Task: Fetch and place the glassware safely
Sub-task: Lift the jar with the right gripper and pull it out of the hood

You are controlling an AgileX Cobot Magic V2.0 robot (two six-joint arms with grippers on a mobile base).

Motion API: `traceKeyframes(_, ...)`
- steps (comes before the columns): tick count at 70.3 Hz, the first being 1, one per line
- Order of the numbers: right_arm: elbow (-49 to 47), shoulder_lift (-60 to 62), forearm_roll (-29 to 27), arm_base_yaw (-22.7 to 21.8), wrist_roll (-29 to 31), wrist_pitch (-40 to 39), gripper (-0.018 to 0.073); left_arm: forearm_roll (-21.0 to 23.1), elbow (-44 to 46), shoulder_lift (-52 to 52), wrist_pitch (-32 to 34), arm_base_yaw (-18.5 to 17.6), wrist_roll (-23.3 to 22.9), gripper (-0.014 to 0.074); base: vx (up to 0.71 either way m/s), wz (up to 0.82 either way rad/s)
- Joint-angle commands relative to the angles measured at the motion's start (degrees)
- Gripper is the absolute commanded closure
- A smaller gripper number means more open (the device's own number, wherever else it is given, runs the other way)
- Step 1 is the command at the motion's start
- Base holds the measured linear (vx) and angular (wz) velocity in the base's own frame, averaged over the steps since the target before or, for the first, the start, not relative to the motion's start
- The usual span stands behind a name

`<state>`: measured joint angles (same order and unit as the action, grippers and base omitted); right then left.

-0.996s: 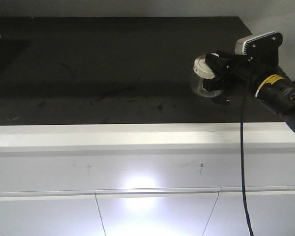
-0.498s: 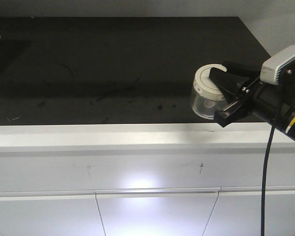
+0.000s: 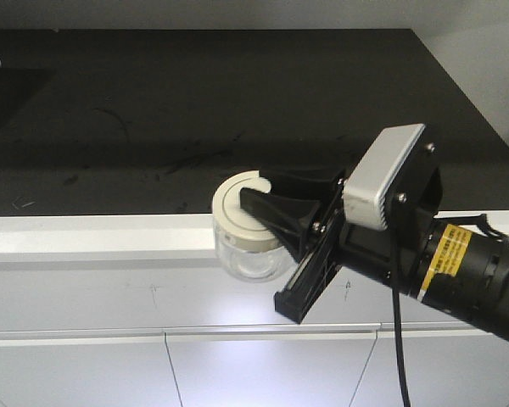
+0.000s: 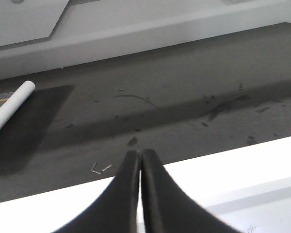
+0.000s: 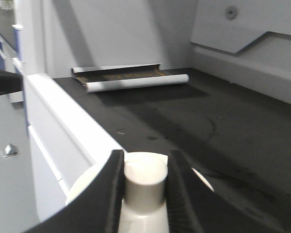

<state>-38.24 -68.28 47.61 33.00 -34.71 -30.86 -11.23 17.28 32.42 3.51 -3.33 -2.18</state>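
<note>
At the white counter edge (image 3: 68, 237), the right end effector (image 3: 259, 193) clamps the glassware (image 3: 246, 259), a white tube (image 5: 136, 83) well apart.

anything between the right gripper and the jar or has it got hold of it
Nothing visible stands between them. The right gripper is shut on the knob of the jar, clamping it from both sides in the right wrist view.

No legible text anywhere; yellow label (image 3: 446, 256) on right arm (image 3: 485, 281) bears dark print, too small to read.
</note>
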Motion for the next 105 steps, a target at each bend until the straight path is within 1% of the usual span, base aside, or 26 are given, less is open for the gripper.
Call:
traceKeyframes(1,-1.7,2.1,-1.9,1.5,-0.1,-3.6,0.0563,0.4,1.5,-0.1,4.1,-0.3,-0.5,0.0603,0.00,0.00)
traceKeyframes(8,-1.7,2.6,-1.9,2.7,-0.1,-3.5,0.0563,0.4,1.5,-0.1,4.1,-0.3,-0.5,0.0603,0.00,0.00)
traceKeyframes(20,-1.7,3.2,-1.7,2.7,-1.9,-4.9,0.0563,0.4,1.5,-0.1,4.1,-0.3,-0.5,0.0603,0.00,0.00)
traceKeyframes(32,-1.7,4.0,0.7,2.7,-2.5,-4.5,0.0563,0.4,1.5,-0.1,4.0,-0.3,-0.5,0.0603,0.00,0.00)
traceKeyframes(105,-1.7,4.0,0.7,2.7,-2.5,-4.5,0.0563,0.4,1.5,-0.1,3.9,-0.3,-0.5,0.0603,0.00,0.00)
